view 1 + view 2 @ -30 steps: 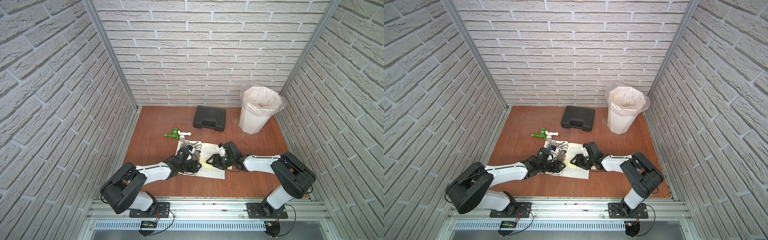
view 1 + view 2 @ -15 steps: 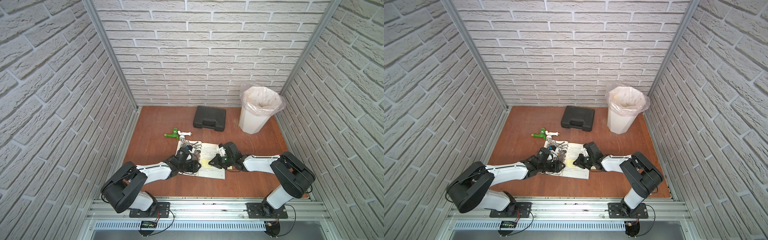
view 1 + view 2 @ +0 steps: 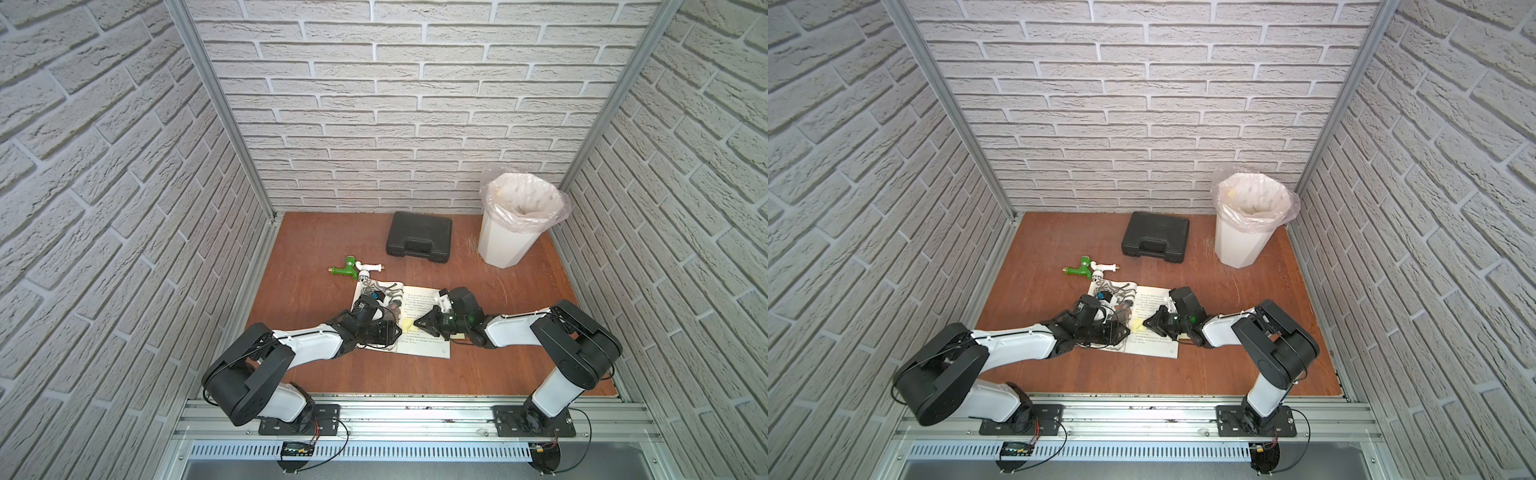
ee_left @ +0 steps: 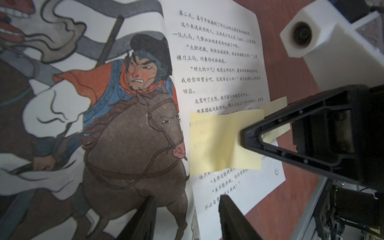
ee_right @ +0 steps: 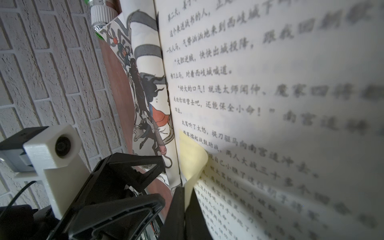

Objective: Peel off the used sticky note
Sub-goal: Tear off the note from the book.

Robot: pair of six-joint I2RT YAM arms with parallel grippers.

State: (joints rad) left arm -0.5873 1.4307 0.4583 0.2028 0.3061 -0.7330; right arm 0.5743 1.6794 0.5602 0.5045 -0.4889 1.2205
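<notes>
Where the thin open book [image 3: 422, 347] lies flat on the brown wooden desk [image 3: 498, 374], about midway between its side edges and nearer the front edge, I see the pale yellow square sticky note [image 4: 216, 143] on the glossy text page [image 4: 218, 62], beside the spine. My right pincer [image 5: 185, 197] is clamped tight on the note's free edge, and the paper curls up off the page. My left pincer [image 4: 185, 220] stands half spread over the painted horse picture [image 4: 133, 145], gripping nothing.

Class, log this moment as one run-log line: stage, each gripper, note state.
stage: peel | right gripper: shut on sticky note | left gripper: open over book | note: free edge lifted, rest on page
</notes>
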